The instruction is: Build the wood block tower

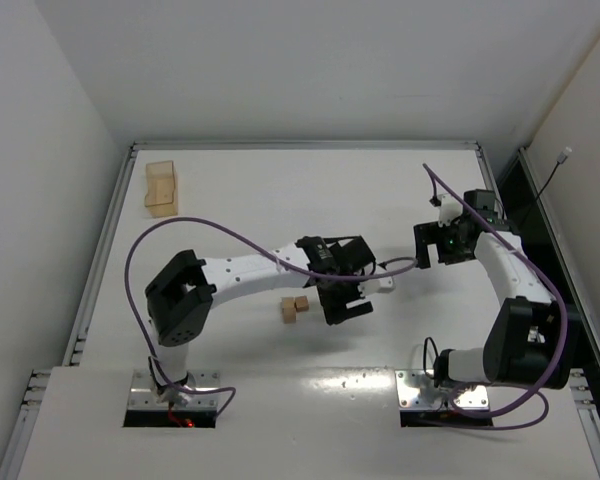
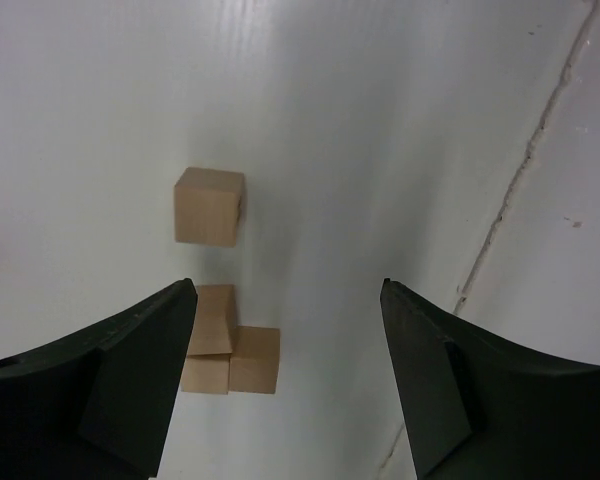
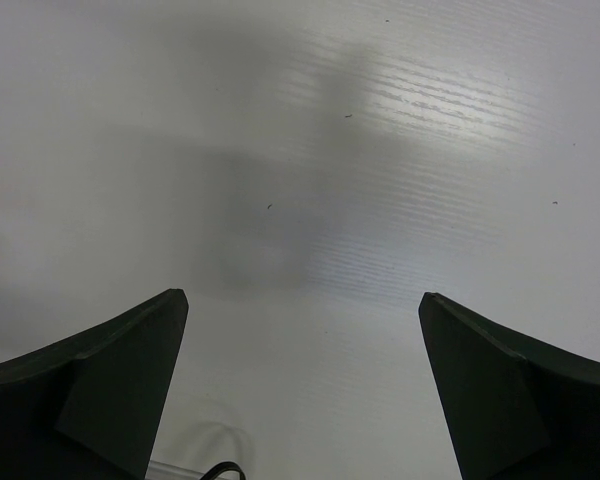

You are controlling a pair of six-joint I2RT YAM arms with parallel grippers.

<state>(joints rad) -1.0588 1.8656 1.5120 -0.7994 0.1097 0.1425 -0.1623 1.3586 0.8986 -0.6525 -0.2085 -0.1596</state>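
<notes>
Small tan wood blocks lie near the table's middle. Two of them point(image 1: 296, 307) show touching each other just left of my left gripper point(image 1: 345, 298). In the left wrist view this cluster point(image 2: 232, 352) sits by the left fingertip point(image 2: 170, 310); one cube there may rest on another, but I cannot tell. A single cube point(image 2: 209, 206) lies apart, farther ahead. No tower shows. My left gripper point(image 2: 286, 285) hangs above the table, open and empty. My right gripper point(image 1: 425, 245) hovers at the right, and the right gripper point(image 3: 302, 296) is open wide over bare white table.
A larger open tan box point(image 1: 161, 187) stands at the back left corner. A raised rim point(image 1: 305, 146) runs round the table. A seam point(image 2: 520, 180) crosses the surface on the near side of my left gripper. Purple cables loop over both arms.
</notes>
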